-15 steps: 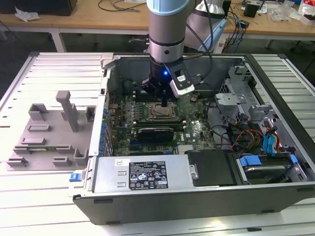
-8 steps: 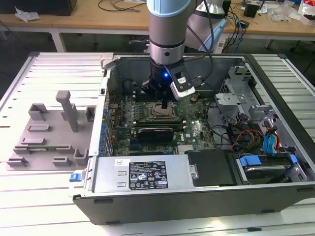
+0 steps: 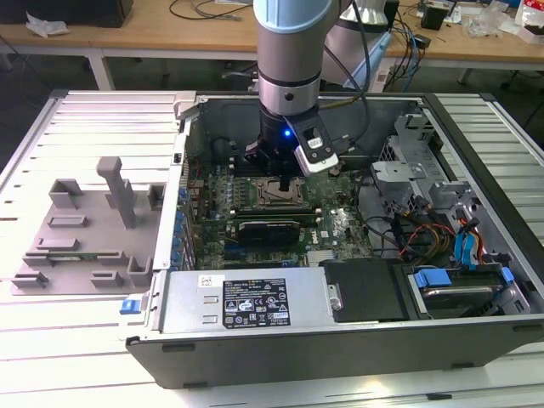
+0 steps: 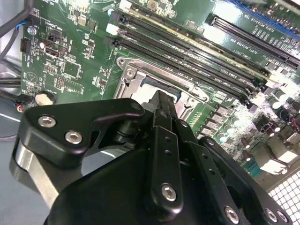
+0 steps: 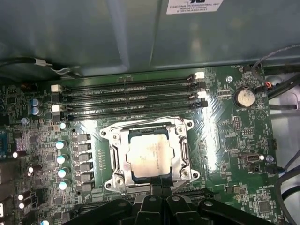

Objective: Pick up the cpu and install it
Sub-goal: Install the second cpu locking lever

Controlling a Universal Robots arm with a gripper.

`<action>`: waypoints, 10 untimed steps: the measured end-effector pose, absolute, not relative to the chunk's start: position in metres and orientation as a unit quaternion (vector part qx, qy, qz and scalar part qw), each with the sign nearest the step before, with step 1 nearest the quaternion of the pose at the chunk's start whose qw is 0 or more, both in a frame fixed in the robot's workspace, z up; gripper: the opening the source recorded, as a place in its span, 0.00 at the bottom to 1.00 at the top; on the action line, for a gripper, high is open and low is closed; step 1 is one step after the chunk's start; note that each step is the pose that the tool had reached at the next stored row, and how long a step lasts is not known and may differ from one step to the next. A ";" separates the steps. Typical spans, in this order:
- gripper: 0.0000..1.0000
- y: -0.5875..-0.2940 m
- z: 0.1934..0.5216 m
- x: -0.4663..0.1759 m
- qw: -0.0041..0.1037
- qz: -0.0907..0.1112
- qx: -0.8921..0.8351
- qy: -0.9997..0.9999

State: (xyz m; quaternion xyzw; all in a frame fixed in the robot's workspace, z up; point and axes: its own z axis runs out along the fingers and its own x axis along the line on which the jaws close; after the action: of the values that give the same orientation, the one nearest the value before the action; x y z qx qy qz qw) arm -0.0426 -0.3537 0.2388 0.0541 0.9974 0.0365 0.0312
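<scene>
**CPU seated in the socket, hand poised above it**

Toward the exterior view's left, a grey plastic tray (image 3: 85, 234) with upright blocks is being carried on the ribbed metal surface (image 3: 93, 127), near that surface's left edge. Just beside the tray, an open computer case (image 3: 340, 331) is being displayed lying flat, with its silver power supply (image 3: 255, 302) running along the near wall.

Inside the case, the green motherboard (image 3: 331, 225) is being exposed. The robot arm (image 3: 291, 51) is being held upright over the middle of the board, and the hand (image 3: 282, 183) is being kept directly above the metal socket frame (image 5: 149, 154).

In the first wrist view the cpu (image 5: 149, 153) is being shown lying flat inside that frame, its silver top facing up; the frame is surrounding it on all sides. The long memory slots (image 5: 131, 96) are being seen just beyond the socket, and a round coin battery (image 5: 243, 97) is being seen near the board's far corner.

In the second wrist view the fingers (image 4: 164, 122) are being seen pressed together at their tips, with nothing pinched between them, hanging over the socket's near edge. Whether the tips are touching the cpu cannot be told.

Toward the exterior view's right, drive bays with blue latches (image 3: 433, 279) and bundled cables (image 3: 416, 234) are being held in the case's right end.
</scene>
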 end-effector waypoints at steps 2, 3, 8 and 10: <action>0.11 -0.356 0.239 -0.043 0.031 0.036 0.054 0.997; 0.11 -0.359 0.239 -0.043 0.031 0.036 0.054 0.997; 0.11 -0.365 0.239 -0.043 0.031 0.036 0.053 0.997; 0.11 -0.365 0.238 -0.043 0.031 0.037 0.046 0.998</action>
State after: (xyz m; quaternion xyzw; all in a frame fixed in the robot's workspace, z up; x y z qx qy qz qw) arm -0.0426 -0.3653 0.2383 0.0465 0.9978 0.0367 0.0309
